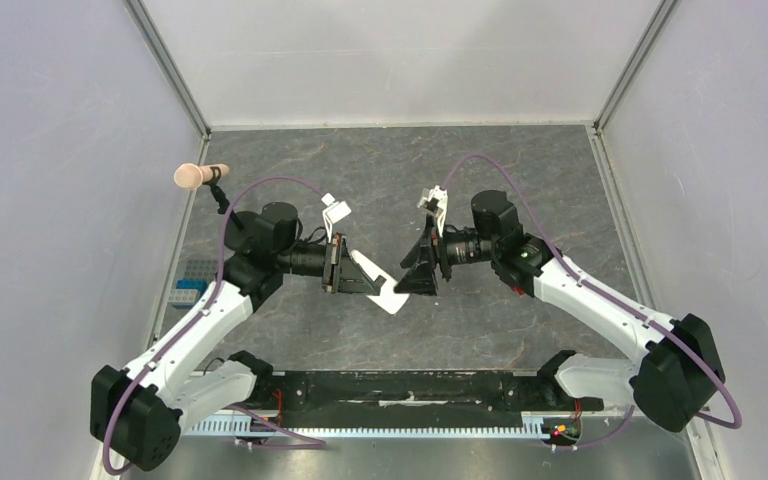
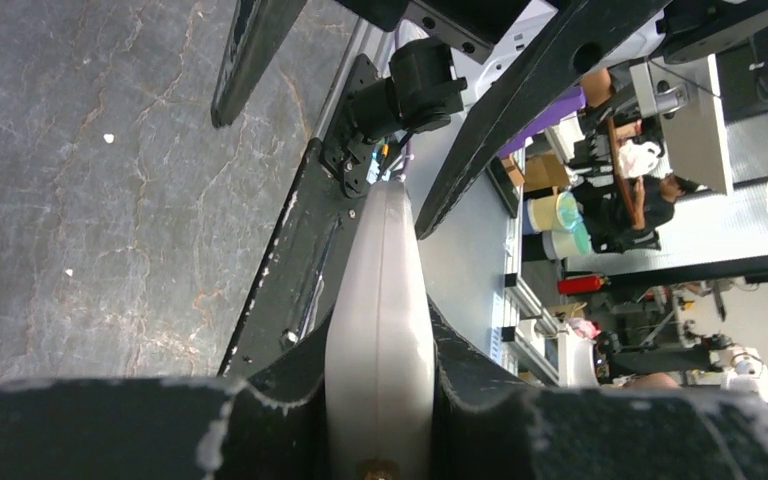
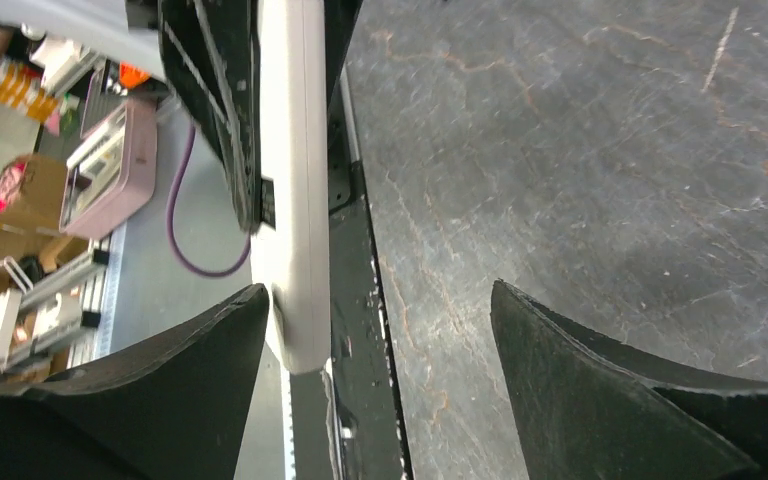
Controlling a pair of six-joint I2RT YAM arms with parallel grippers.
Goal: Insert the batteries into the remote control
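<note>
**Ana:** One broad surface (image 1: pixel 520 180) first: dark grey, stone-look, matte, veined with pale and rusty streaks. Smooth pale walls on three sides.

**Ben:** Next, left arm (image 1: pixel 195 335) and right arm (image 1: pixel 600 300): glossy white shells, rounded black joints, a purple cable looped over each. Bent inward, wrists nearly meeting mid-surface. Along the near edge, a long black rail (image 1: pixel 410 385), flat and scuffed white in places.

**Ana:** And the remote control (image 1: pixel 390 296)?

**Ben:** Between the two wrists, apparently clear of the surface. Slim, white, smooth plastic. Seen edge-on from both wrist views, with a fine seam down the side and a rounded end.

**Ana:** Held how?

**Ben:** Clamped by the left fingers (image 2: pixel 110 430) on its two flat faces. Black wedges, with chipped, pale-rimmed edges.

**Ana:** Right fingers (image 3: pixel 610 400)?

**Ben:** Same black wedge shape, spread wide, gripping nothing. Remote's rounded end just inside the gap, right beside one finger; touching or not, cannot tell.

**Ana:** Anything smaller?

**Ben:** Far left, a pink round-tipped stick (image 1: pixel 198 176) on a thin black stalk. Below it, at the surface's left edge, a small gridded holder (image 1: pixel 196 269), grey with a blue part; contents too small to make out.
</note>
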